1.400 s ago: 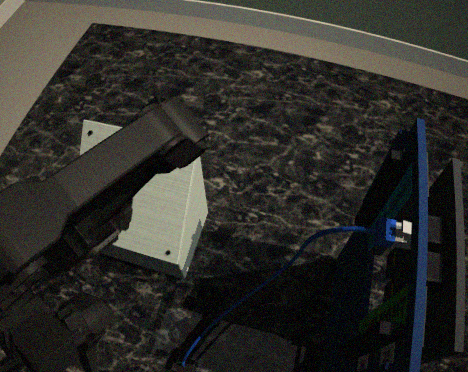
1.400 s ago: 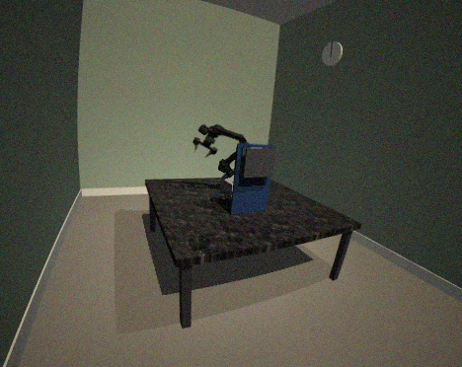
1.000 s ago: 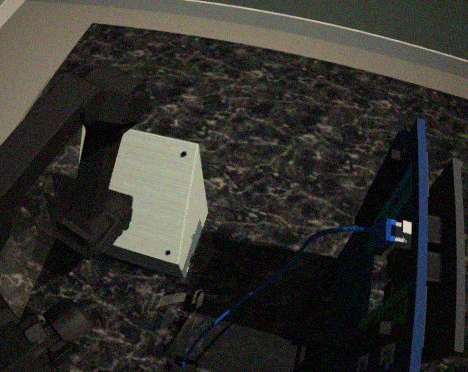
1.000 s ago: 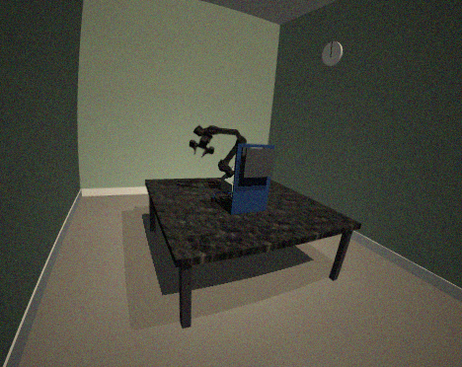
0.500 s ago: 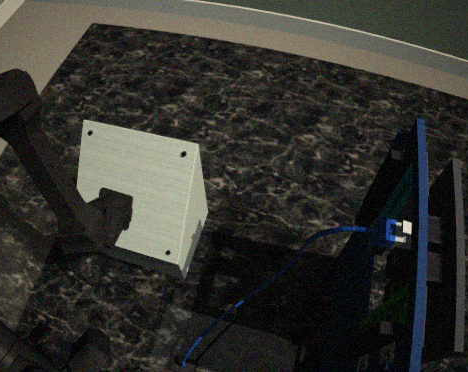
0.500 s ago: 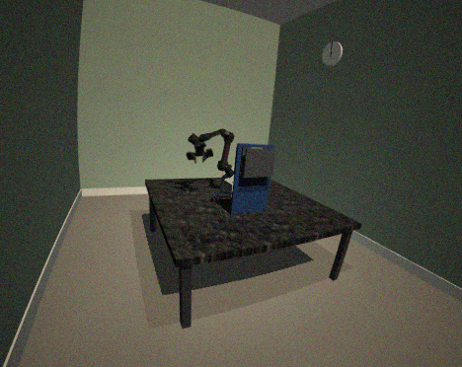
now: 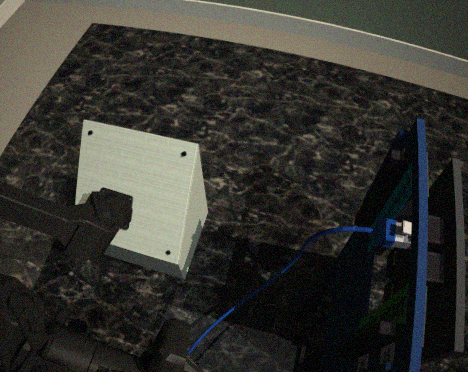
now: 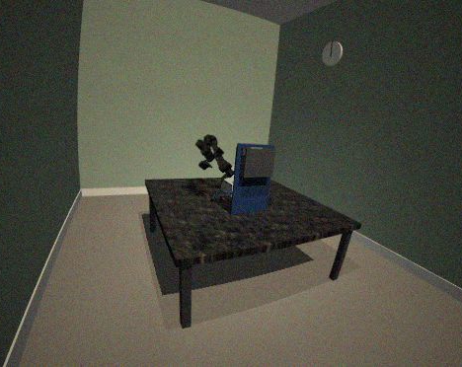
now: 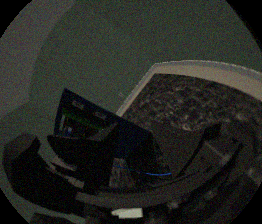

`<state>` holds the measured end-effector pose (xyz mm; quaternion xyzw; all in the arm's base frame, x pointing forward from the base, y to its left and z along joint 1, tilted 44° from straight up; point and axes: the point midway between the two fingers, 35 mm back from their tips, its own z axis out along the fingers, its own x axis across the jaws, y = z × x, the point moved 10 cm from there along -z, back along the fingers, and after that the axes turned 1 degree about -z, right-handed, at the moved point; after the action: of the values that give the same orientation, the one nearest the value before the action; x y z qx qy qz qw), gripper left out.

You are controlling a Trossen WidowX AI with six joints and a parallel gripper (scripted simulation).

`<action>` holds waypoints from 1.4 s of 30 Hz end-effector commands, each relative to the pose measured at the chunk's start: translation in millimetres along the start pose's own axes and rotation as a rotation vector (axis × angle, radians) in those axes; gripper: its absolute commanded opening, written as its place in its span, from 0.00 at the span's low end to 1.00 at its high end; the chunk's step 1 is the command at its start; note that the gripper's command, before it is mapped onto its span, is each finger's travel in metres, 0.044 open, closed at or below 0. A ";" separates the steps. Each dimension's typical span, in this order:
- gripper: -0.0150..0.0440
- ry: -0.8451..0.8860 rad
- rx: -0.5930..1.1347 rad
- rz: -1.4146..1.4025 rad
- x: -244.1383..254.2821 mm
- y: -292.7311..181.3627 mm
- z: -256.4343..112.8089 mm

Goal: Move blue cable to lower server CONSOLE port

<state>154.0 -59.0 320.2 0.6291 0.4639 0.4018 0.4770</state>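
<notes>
The blue plug (image 7: 390, 233) with a pale, shiny end is at the rack's port side, near the top of the blue panel (image 7: 422, 170) (image 8: 251, 199). How deep it sits is not clear. Its blue cable (image 7: 281, 272) (image 9: 158, 174) droops away toward the table. The servers' port side (image 9: 84, 120) is dark in the wrist view, and the CONSOLE ports cannot be read. My gripper (image 9: 135, 124) is part open with nothing between its fingers. It is away from the plug, with the rack showing behind its left finger.
A pale block (image 7: 136, 185) with dark screw holes stands beneath the arm. A grey panel (image 7: 458, 280) stands behind the blue one. The dark marbled table (image 7: 266, 115) (image 8: 292, 222) carries it all. A clock (image 8: 332, 53) hangs on the wall.
</notes>
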 end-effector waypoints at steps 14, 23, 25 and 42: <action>0.66 0.401 0.158 0.555 148.5 -78.6 25.3; 0.66 0.451 0.196 0.629 167.7 -92.5 14.7; 0.66 0.451 0.196 0.629 170.2 -90.8 20.2; 0.66 0.453 0.192 0.629 189.4 -80.4 78.3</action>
<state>253.8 114.5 235.1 0.6806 0.3748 0.6102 0.1549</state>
